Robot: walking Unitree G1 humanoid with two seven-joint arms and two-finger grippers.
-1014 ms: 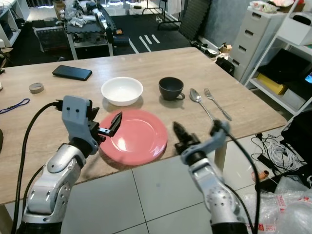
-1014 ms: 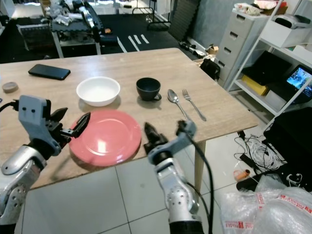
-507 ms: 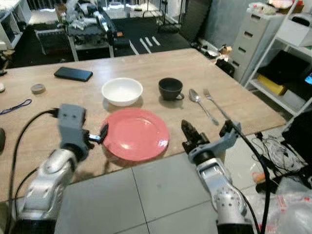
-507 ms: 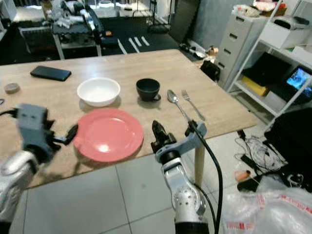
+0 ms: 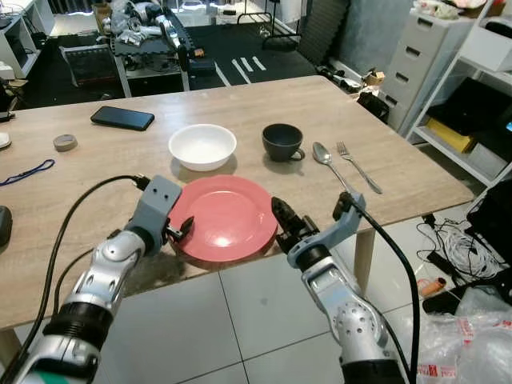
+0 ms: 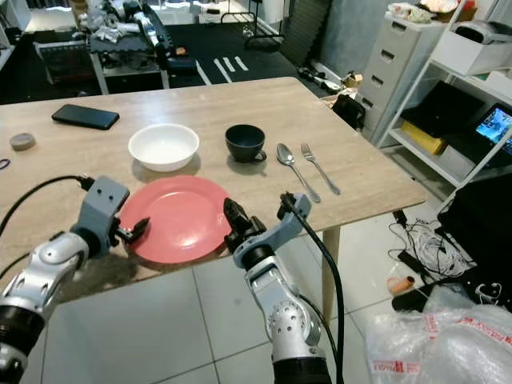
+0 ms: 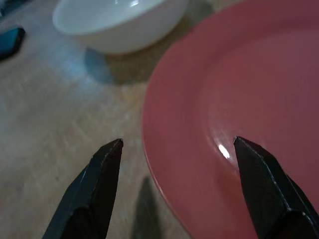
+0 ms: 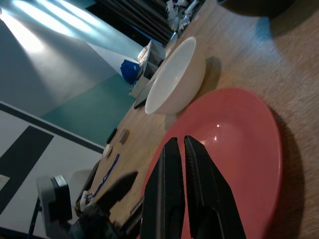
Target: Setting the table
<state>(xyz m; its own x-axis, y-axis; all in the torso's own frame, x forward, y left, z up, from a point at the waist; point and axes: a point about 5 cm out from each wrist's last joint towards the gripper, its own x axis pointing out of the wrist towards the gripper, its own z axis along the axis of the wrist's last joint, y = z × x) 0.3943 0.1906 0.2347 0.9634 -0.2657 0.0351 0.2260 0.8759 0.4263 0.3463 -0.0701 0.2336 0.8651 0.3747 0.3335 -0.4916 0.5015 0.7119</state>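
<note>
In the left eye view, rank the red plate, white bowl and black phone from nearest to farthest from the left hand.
1. Red plate, its rim right at the left hand.
2. White bowl, beyond the plate.
3. Black phone, far side of the table.

Plate point(image 5: 223, 218): on the table point(image 5: 400, 180), right at its near edge.
Bowl point(image 5: 202, 146): just behind the plate, toward its left.
Cup point(image 5: 282, 142): right of the bowl, behind the plate's right side.
Spoon point(image 5: 326, 160): right of the cup; fork point(image 5: 358, 169) just beside it, farther right.
Phone point(image 5: 122, 118): far left, behind the bowl.
Left pincer point(image 5: 183, 232): at the plate's left rim.
Right pincer point(image 5: 285, 222): at the plate's right rim.
</note>
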